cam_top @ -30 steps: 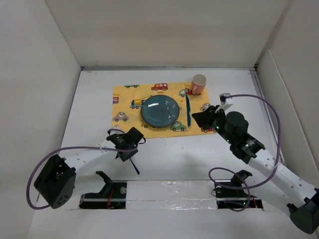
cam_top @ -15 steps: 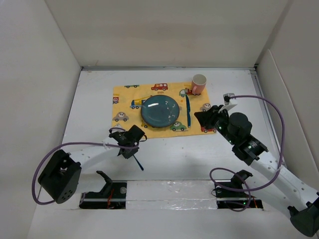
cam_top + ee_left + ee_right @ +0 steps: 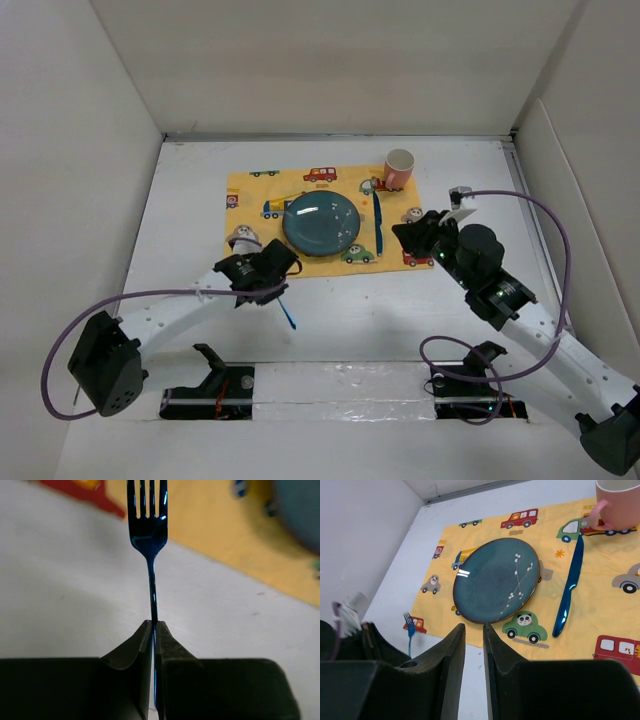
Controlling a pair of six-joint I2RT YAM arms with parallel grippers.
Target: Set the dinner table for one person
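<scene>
The white dinner table (image 3: 350, 310) carries a yellow car-printed cloth (image 3: 250, 190). On the cloth sit a dark blue plate (image 3: 322, 224), a blue knife (image 3: 377, 225) to its right and a pink mug (image 3: 399, 168) at the far right corner. My left gripper (image 3: 262, 272) is shut on a blue fork (image 3: 148, 525) by its handle (image 3: 153, 625), just off the cloth's near left corner. The tines point toward the cloth (image 3: 225, 535). The fork also shows in the right wrist view (image 3: 409, 625). My right gripper (image 3: 474, 626) is narrowly open and empty, near the cloth's right edge (image 3: 400, 235).
White walls enclose the table on three sides. Cables loop from both arms. The arm bases and a taped strip (image 3: 340, 385) line the near edge.
My left gripper has moved forward and right toward the cloth's near left corner, carrying the fork, whose handle end has swung right. The right arm has hardly moved.
</scene>
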